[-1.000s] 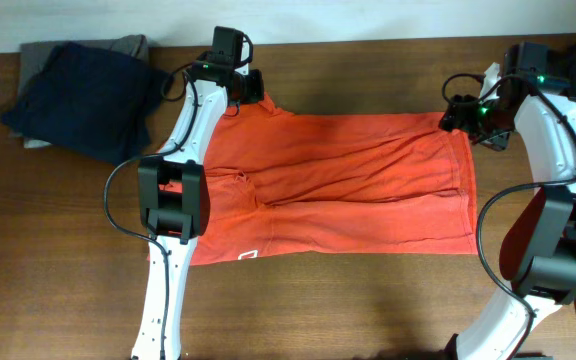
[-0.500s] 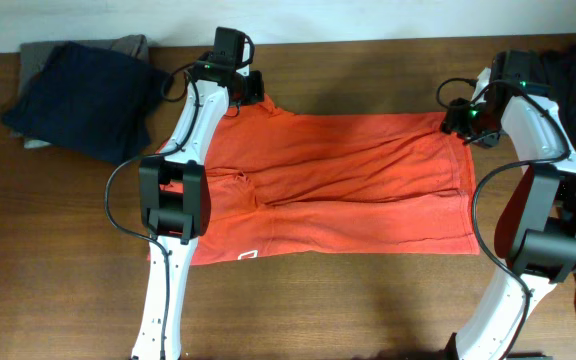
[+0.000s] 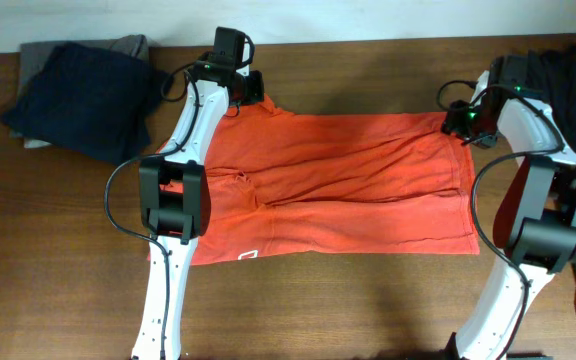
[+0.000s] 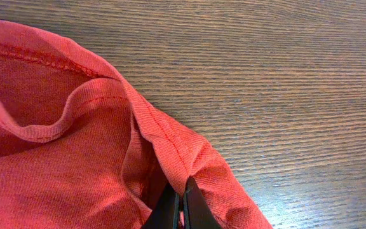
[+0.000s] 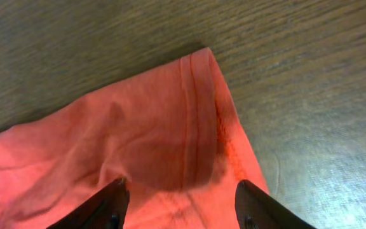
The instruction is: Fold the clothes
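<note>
L gripper (image 4: pixel 182 205) is pinched tight on a ridge of red cloth at the far-left corner of the shirt (image 3: pixel 348 180), just by a stitched seam; only a fold of fabric sits between the tips. R gripper (image 5: pixel 181 191) stands part-open, one finger on each side of the hemmed far-right corner, w/ cloth under the gap but not clamped. From both hands the shirt spreads toward the near edge of the table (image 3: pixel 368 310), mostly flat w/ wrinkles. Its long axis runs left to right. Each arm sits at its own end of the far long edge, neither nearer than the other. Judgement: R must close on the hem corner before any lift, then the far edge can be carried toward the near one. At the far-left corner of the table sit dark folded clothes (image 3: pixel 78 85), apart from the shirt
</note>
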`<state>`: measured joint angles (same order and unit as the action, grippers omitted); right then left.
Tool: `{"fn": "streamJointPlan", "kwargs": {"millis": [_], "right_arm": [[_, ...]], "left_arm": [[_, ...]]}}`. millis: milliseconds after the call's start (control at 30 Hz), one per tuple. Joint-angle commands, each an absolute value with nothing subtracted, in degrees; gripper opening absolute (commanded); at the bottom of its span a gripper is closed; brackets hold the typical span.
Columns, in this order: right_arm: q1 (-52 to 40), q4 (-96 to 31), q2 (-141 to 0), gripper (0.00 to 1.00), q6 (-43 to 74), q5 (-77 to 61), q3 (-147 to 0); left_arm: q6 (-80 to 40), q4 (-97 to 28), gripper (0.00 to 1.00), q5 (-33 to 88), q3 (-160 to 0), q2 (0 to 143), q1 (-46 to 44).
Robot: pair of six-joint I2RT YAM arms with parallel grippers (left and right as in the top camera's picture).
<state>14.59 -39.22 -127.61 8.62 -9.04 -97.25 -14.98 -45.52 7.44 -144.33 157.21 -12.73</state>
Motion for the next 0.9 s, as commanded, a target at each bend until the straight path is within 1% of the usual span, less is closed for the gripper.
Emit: {"fn": "streamJointPlan", "kwargs": {"millis": [0, 67, 100, 233, 333, 733, 800, 867], "right_arm": [[14.74, -38.28, -128.27, 0.58, 8.62, -8.58, -97.93], [14.74, -38.00, -128.33, 0.58, 8.62, -8.58, -97.93], [14.74, -37.65, -128.40, 0.55, 8.62, -8.58, -97.93], [14.74, -36.27, -128.77, 0.54, 8.62, -9.45, -97.93], [14.74, -35.44, -128.81, 0.51, 9.98, -10.50, -97.93], [14.63, -34.00, -131.46, 0.51, 10.98, -11.42, -97.93], [14.63, -34.02, -131.57, 0.47, 10.98, -11.38, -97.93], [14.63, -34.00, -131.52, 0.45, 10.98, -11.40, -98.06]], "left_arm": [[-14.92, -45.91, 0.01, 6.00, -145.08, 159.54, -12.58], [-14.92, -45.91, 0.01, 6.00, -145.08, 159.54, -12.58], [-14.92, -45.89, 0.01, 6.00, -145.08, 159.54, -12.58], [-14.92, -45.91, 0.01, 6.00, -145.08, 159.54, -12.58], [-14.94, -45.91, 0.01, 6.00, -145.08, 159.54, -12.58], [-14.92, -45.91, 0.01, 6.00, -145.05, 159.54, -12.58], [-14.92, -45.93, 0.01, 6.00, -145.05, 159.54, -12.58], [-14.92, -45.95, 0.01, 6.00, -145.05, 159.54, -12.58]]}}
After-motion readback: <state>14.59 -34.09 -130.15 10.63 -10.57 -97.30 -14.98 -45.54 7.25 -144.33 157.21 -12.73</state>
